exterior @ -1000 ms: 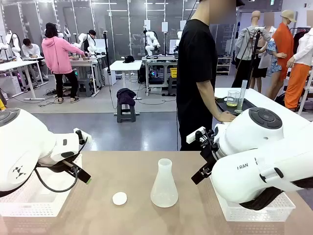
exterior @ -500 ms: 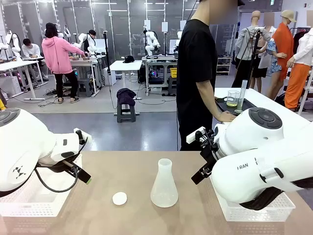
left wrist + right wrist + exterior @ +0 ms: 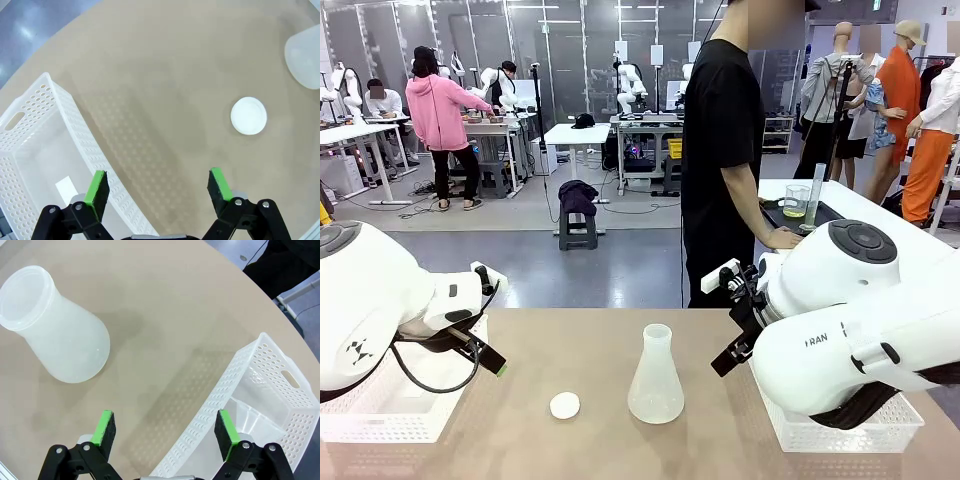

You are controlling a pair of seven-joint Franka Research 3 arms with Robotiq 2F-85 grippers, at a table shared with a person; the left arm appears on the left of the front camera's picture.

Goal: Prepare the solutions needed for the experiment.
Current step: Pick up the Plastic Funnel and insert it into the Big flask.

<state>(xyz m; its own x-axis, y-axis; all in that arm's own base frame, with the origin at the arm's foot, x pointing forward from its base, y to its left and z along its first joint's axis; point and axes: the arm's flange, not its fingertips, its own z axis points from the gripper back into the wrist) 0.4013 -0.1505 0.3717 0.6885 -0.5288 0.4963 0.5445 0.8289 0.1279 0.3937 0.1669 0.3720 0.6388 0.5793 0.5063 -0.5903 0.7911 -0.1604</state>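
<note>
A frosted conical flask (image 3: 655, 380) stands upright at the table's middle, and I see no liquid in it; it also lies at upper left in the right wrist view (image 3: 55, 335). The solutions (image 3: 795, 211) show as a shallow pale yellow layer in a clear beaker on a white side table beyond, by the person's hand. My left gripper (image 3: 492, 360) (image 3: 157, 185) hangs open above the table's left part, nothing between its fingers. My right gripper (image 3: 730, 355) (image 3: 167, 427) is open too, right of the flask and apart from it.
A small white round disc (image 3: 564, 405) (image 3: 248, 116) lies left of the flask. A white perforated basket (image 3: 380, 410) (image 3: 45, 145) sits at the left edge, another (image 3: 845, 430) (image 3: 265, 385) at the right holding a clear funnel-like piece. The person (image 3: 720, 150) stands at the far side.
</note>
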